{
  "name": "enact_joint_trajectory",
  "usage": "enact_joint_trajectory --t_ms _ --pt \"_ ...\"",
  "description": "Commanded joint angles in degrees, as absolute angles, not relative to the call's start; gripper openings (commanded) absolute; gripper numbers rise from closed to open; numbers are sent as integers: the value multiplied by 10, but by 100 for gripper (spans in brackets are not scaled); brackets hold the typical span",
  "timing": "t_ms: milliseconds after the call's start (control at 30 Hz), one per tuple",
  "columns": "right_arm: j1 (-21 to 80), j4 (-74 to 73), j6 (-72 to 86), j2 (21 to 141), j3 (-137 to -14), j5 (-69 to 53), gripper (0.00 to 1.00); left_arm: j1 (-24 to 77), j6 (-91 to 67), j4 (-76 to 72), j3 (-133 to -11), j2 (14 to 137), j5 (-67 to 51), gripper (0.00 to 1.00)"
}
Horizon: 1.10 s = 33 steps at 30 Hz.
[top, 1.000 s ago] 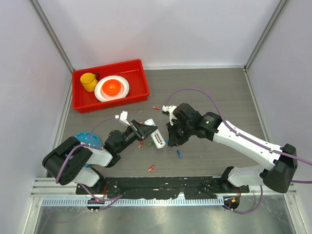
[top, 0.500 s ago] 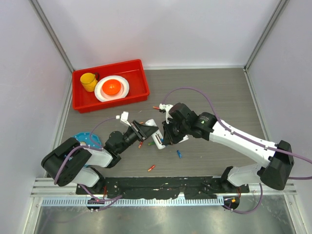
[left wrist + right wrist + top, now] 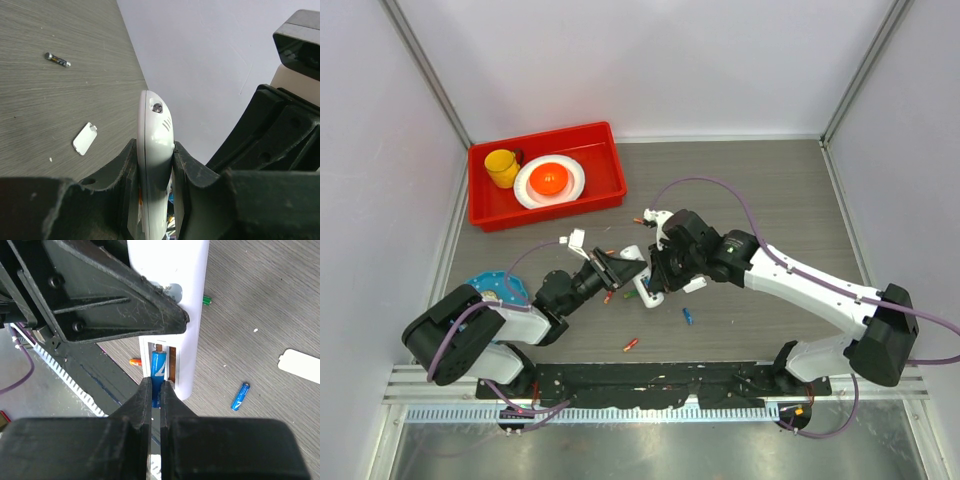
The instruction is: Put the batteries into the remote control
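1. The grey wood-grain worktop [image 3: 770, 190] carries everything, with the two arms meeting over its middle.
2. A red plastic tray [image 3: 550, 213] sits at the far left corner. It holds a white round plate [image 3: 528, 188] with an orange object [image 3: 550, 178] on it, and a yellow cup [image 3: 502, 167] beside the plate.
3. The left tool [image 3: 154, 146] is clamped on the white oblong plastic remote control [image 3: 152, 120]. It holds the remote roughly flat above the worktop's middle, one finger pressed against each broad face.
4. The right tool [image 3: 156, 382] meets the remote from the right-hand side. Its fingers are drawn almost together and pinch the near end of a blue cylindrical battery [image 3: 159, 365].
5. That battery lies lengthwise in the open compartment in the remote's back, in the slot nearer the left tool. The slot beside it shows a brown strip.
6. A short white plastic cover piece [image 3: 85, 139] lies flat on the worktop, apart from the remote.
7. Loose batteries lie scattered on the worktop:
   - a second blue battery [image 3: 688, 316] just nearside of the right tool
   - an orange battery [image 3: 631, 345] close to the near edge
   - a red battery [image 3: 640, 220] on the far side of the tools
   - a dark battery [image 3: 57, 59] in the left wrist view, well apart from the cover piece
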<state>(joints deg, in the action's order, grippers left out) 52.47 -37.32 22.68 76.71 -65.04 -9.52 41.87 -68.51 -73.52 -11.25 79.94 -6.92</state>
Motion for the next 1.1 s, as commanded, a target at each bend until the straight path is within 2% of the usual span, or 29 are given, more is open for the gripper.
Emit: enact_joint_trajectory --t_ms 0,1067 --pt "528 -343 232 775 -650 -89 1 423 -680 -886 -113 777 -76 0" --pt "530 -329 242 769 -632 -81 1 424 -697 -887 -119 779 -79 0"
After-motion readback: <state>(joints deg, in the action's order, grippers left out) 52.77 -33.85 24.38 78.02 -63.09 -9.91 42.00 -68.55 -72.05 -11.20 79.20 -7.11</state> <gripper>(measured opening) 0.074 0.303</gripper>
